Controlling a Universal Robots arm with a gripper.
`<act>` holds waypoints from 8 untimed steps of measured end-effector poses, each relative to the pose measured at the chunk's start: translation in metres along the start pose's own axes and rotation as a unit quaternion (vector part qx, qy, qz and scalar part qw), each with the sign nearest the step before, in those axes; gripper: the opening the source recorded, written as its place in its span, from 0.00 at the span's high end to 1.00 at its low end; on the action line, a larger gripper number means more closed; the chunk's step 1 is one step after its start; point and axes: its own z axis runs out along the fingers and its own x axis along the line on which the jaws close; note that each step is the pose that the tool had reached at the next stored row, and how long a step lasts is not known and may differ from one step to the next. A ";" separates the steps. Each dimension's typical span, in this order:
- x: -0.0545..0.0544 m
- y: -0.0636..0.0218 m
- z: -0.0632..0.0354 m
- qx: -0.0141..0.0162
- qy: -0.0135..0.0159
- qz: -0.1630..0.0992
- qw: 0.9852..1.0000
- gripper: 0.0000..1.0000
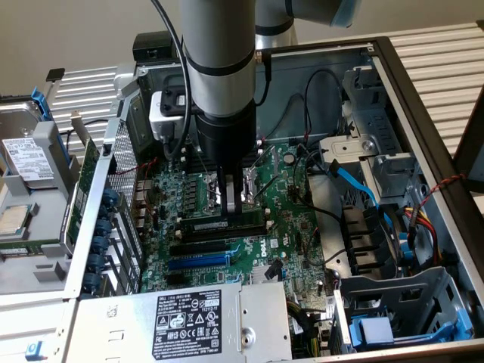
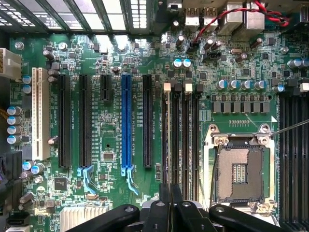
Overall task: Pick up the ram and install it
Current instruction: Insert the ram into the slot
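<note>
The ram (image 1: 223, 224) is a long dark-green stick with a white label. It stands on edge along a black memory slot on the motherboard (image 1: 291, 227), in the middle of the open computer case. My gripper (image 1: 235, 209) comes straight down on the stick's middle, and its fingers are shut on the ram's top edge. In the wrist view the gripper (image 2: 170, 195) shows its fingertips pressed close together over the row of black memory slots (image 2: 186, 140) with pale end clips. The ram's lower edge is at slot level; whether it is fully seated is hidden.
A blue expansion slot (image 2: 126, 121) and black slots lie beside the memory slots. The bare CPU socket (image 2: 240, 171) lies on their other side. The power supply box (image 1: 197, 318) borders the board in front. Blue cables (image 1: 355, 181) and drive cages fill the exterior view's right. A hard drive (image 1: 30, 159) lies outside the case.
</note>
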 end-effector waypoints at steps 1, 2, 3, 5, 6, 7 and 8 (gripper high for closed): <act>0.000 0.0000 0.0002 0.000 0.000 0.000 1.000 0.88; 0.000 0.0000 0.0004 0.000 0.000 0.000 1.000 0.88; 0.000 0.0000 0.0005 0.000 0.000 0.000 1.000 0.88; 0.000 0.0000 0.0009 0.000 0.000 0.000 1.000 0.88; 0.000 0.0000 0.0012 0.000 0.000 0.000 1.000 0.88; 0.000 0.0000 0.0013 0.000 0.000 0.000 1.000 0.88; 0.000 0.0000 0.0016 0.001 0.000 0.000 1.000 0.88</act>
